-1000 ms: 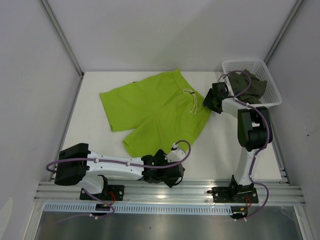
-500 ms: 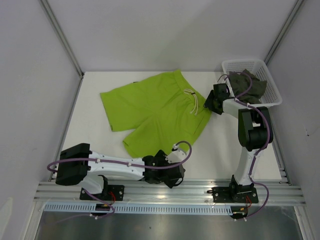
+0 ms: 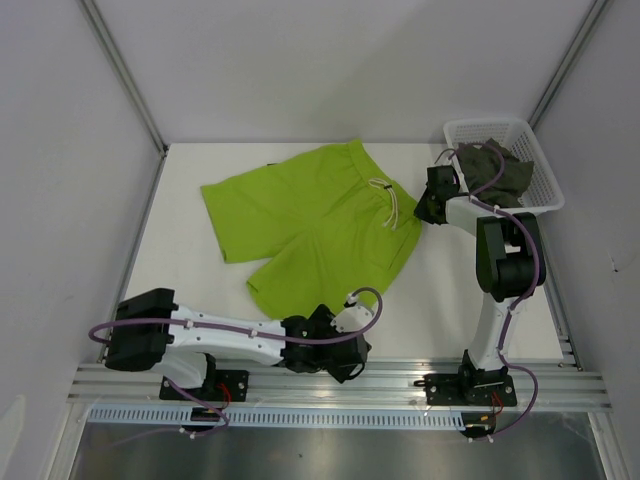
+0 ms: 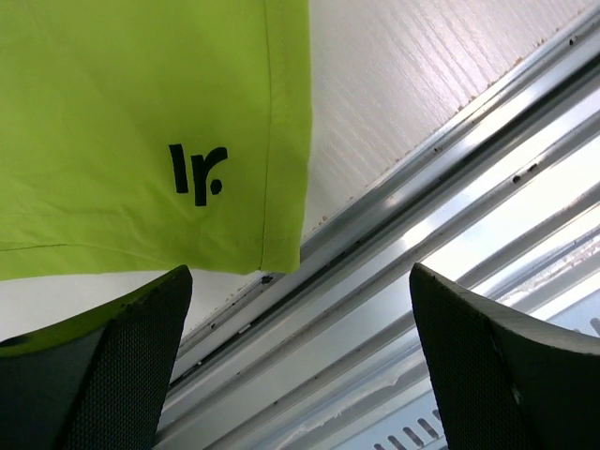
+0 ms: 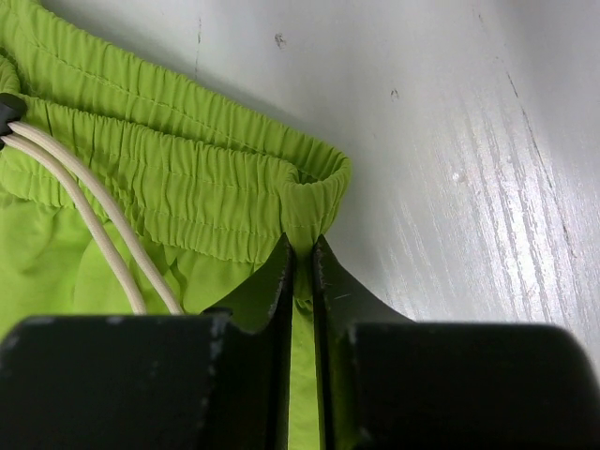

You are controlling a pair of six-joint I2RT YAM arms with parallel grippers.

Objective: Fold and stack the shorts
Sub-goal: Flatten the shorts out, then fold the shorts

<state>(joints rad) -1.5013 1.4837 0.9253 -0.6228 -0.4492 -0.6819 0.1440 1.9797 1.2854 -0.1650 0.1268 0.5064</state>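
The lime green shorts [image 3: 310, 225] lie spread flat mid-table, waistband to the right. My right gripper [image 3: 425, 212] sits at the waistband's near right corner. In the right wrist view it [image 5: 303, 258] is shut on a pinch of the elastic waistband [image 5: 187, 178]. My left gripper [image 3: 335, 352] hovers at the table's near edge, just past the near leg hem. The left wrist view shows it [image 4: 300, 366] wide open with nothing between its fingers [image 4: 122, 366], and the hem with a black logo [image 4: 197, 173] ahead. The dark olive-grey shorts [image 3: 500, 170] lie crumpled in the basket.
A white mesh basket [image 3: 541, 198] stands at the back right corner, close behind the right arm. An aluminium rail [image 3: 400, 380] runs along the table's near edge, right under the left gripper [image 4: 422, 234]. A white drawstring [image 3: 392, 205] lies on the waistband.
My right gripper has closed onto the green shorts' waistband corner. The left gripper has slid slightly toward the near edge, still open.
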